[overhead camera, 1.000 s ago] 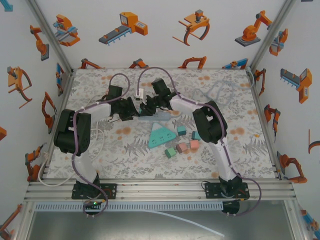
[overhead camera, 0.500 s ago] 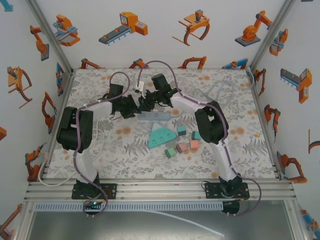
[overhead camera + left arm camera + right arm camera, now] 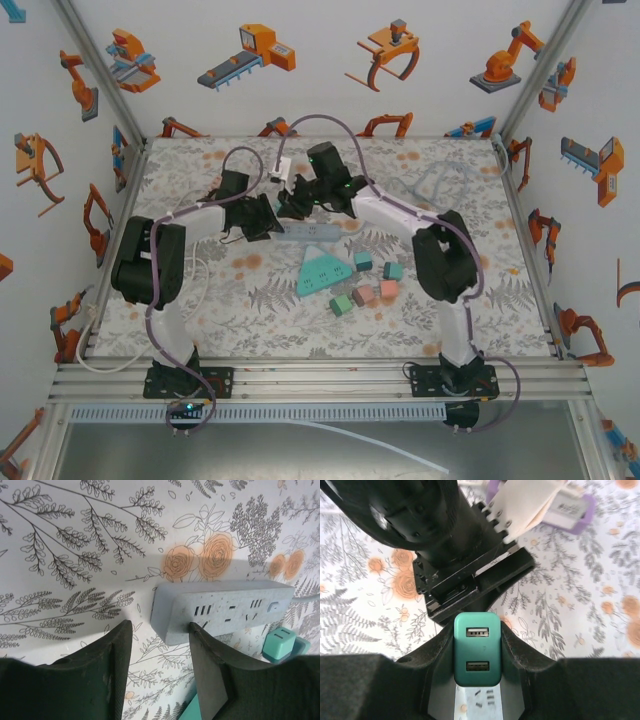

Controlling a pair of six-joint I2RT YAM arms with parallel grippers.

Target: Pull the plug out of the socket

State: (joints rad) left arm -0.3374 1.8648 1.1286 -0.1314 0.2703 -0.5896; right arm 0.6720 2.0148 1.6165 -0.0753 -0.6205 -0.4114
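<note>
Right gripper [image 3: 477,630] clenching the teal plug [image 3: 477,655].
It is hanging over the grey power strip [image 3: 225,605], seemingly clear of it; left gripper [image 3: 159,627] is gaping at the strip's end.

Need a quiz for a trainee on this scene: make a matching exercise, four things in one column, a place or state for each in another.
1 teal plug
2 power strip
3 left gripper
4 teal triangle

A open, at the strip's end
B between the fingers of the right gripper
C beside the small blocks
D grey, slots facing up

Pairs: 1-B, 2-D, 3-A, 4-C
</note>
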